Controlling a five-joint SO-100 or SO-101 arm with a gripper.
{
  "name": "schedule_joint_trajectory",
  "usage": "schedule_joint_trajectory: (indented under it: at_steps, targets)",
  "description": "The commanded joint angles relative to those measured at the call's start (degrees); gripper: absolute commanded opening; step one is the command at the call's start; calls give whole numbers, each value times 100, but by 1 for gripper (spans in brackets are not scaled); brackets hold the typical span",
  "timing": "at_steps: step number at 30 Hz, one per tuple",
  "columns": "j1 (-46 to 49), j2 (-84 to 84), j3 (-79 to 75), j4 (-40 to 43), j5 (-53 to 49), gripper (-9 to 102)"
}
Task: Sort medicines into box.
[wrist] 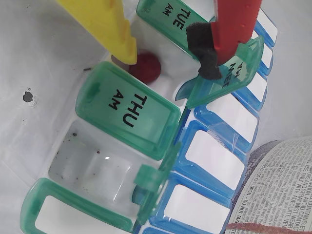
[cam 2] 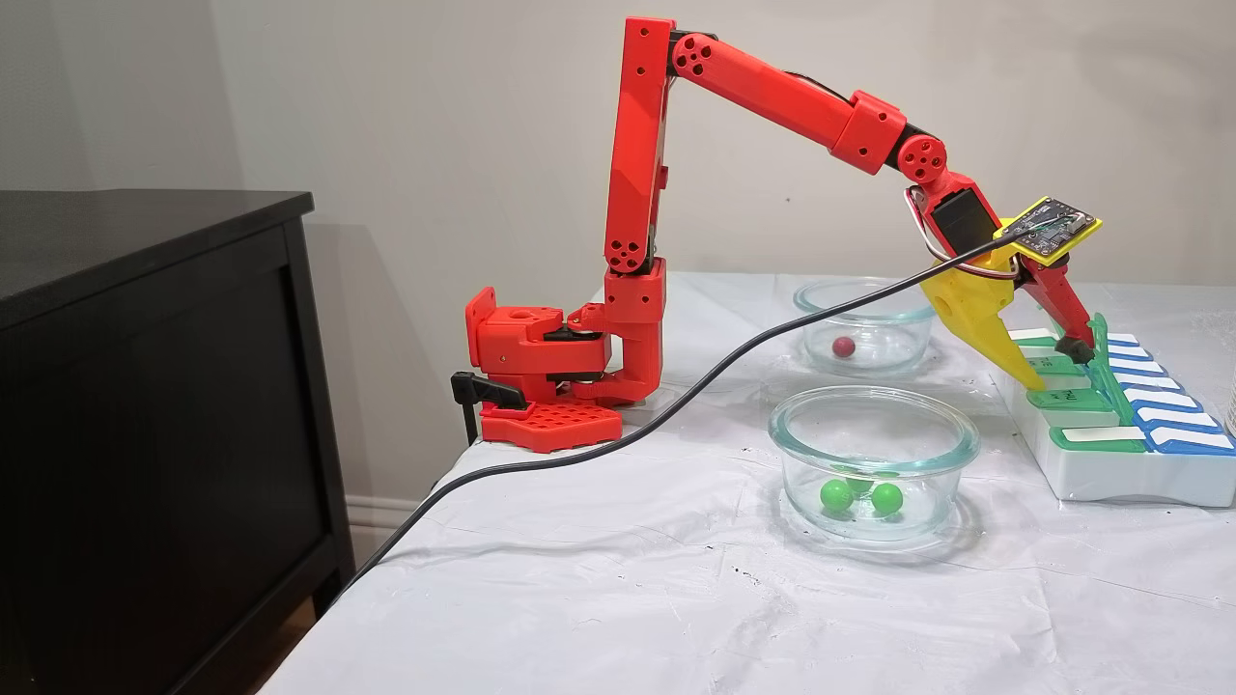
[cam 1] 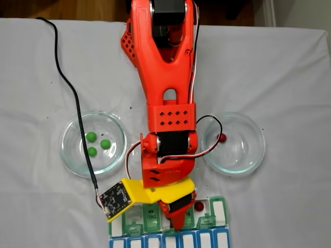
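Wrist view showed the claw (wrist: pixel 168 56) open above the box (wrist: pixel 146 146), its yellow finger (wrist: pixel 105 27) just beside a dark red pill (wrist: pixel 145 67) lying in an open compartment next to the THU lid (wrist: pixel 127 109). On the table (cam 1: pixel 289 67), three green pills (cam 1: pixel 96 143) stayed in one glass dish (cam 1: pixel 70 155), and one red pill (cam 1: pixel 222 138) in the other dish (cam 1: pixel 256 155).
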Motion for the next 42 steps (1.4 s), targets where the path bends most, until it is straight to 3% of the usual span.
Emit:
schedule_joint_trajectory:
  at_steps: [1, 6, 10, 17, 24, 35, 42]
  targets:
    - [0, 756, -176, 281, -123, 16]
    - [-79, 1828, -404, 1002, -220, 0]
    - [-475, 2347, -712, 1775, -316, 0]
    - [-2074, 3041, -606, 3173, -914, 0]
    - [-3006, 2452, -519, 4438, -1441, 0]
    - [-2856, 2224, -44, 3894, -1529, 1]
    - [-2848, 1811, 299, 3472, -1389, 15]
